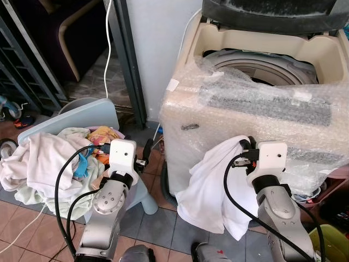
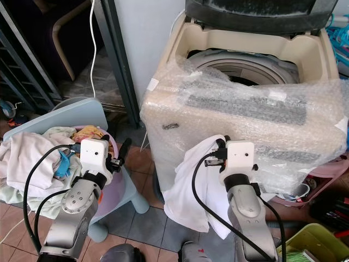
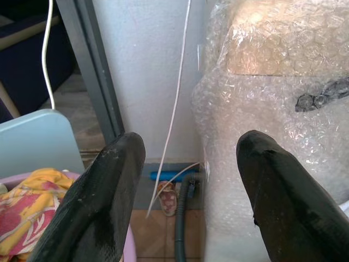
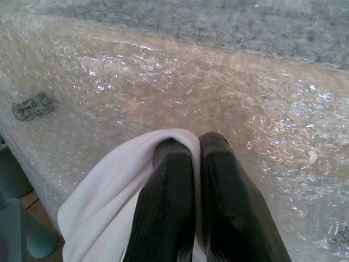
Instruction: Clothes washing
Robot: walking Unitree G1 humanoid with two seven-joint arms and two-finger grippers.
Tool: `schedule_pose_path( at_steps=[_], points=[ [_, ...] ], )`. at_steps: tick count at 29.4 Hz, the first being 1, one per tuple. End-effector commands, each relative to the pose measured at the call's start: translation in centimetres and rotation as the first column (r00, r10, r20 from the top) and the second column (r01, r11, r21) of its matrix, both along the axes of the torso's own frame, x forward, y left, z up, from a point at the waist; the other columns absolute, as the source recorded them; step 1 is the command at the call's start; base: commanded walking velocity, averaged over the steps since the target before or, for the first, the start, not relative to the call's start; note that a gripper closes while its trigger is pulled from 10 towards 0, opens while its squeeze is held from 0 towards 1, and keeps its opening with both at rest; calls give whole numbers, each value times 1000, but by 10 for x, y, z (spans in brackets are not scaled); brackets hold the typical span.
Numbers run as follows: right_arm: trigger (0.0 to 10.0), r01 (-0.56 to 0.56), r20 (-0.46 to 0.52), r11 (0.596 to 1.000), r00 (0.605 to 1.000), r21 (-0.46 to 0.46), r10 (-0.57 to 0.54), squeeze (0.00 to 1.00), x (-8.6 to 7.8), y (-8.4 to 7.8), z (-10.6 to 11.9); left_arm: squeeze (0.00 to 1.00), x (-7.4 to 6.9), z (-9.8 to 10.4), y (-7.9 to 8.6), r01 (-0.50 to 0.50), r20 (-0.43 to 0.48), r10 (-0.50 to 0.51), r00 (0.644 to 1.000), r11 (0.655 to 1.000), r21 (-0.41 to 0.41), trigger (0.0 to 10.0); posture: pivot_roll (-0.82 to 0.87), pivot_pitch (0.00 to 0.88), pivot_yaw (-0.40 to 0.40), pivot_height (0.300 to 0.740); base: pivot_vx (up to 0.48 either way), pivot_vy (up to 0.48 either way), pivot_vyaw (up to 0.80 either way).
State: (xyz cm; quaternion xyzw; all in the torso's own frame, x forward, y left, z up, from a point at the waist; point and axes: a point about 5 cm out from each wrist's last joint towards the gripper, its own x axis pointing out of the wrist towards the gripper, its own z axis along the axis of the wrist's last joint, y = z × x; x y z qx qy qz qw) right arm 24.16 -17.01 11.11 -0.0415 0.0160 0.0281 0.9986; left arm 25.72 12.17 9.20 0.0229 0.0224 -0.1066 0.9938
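While left fingers (image 3: 109,202) gape wide, right fingers (image 4: 218,202) pinch limp white cloth (image 1: 212,191) against bubble-wrapped washer (image 1: 262,109).

The washer (image 1: 262,103) stands on the right, its lid up behind the tub (image 1: 262,68). A chair (image 1: 82,117) sits to its left, bearing a basin (image 2: 117,150) of clothes (image 1: 43,158). A cloth (image 1: 210,185) hangs before the washer's front.

Home laundry corner — top-loading washing machine (image 1: 256,103) in bubble wrap, tiled floor (image 1: 158,224), clothes pile (image 1: 49,161)
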Motion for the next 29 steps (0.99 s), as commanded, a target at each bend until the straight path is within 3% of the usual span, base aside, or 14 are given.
schedule_pose_path(
  at_steps=[1,8,19,21,24,25,29],
  points=[
    [10000,-12,52,1000,999,8,12,0,3,-3,14,0,-1,-6,2,9,-29,-9,1000,1000,7,10000,-59,1,59,740,-240,0,-800],
    [10000,60,44,998,997,27,-61,0,15,-18,15,0,0,-6,0,27,-27,-27,999,1000,14,10000,-52,14,55,740,0,0,-800],
    [10000,72,62,995,995,71,-76,0,20,-7,19,0,1,-3,0,55,-18,-54,998,998,21,10000,-53,33,71,740,-85,0,-800],
    [10000,67,98,997,993,42,-71,0,21,-6,26,0,2,-2,2,52,-10,-52,999,998,23,10000,-53,35,71,740,0,0,-500],
    [10000,38,232,999,972,-27,-31,0,29,-2,57,0,3,4,4,36,13,-36,999,999,16,10000,-57,39,70,740,0,0,-556],
    [10000,38,232,999,972,-27,-31,0,29,-2,57,0,3,4,4,36,13,-36,999,999,16,10000,-57,39,70,740,0,0,-519],
    [10000,8,345,999,938,-48,9,0,43,1,92,0,3,7,4,20,30,-21,999,1000,23,10000,-56,36,70,740,0,0,0]
  ],
)
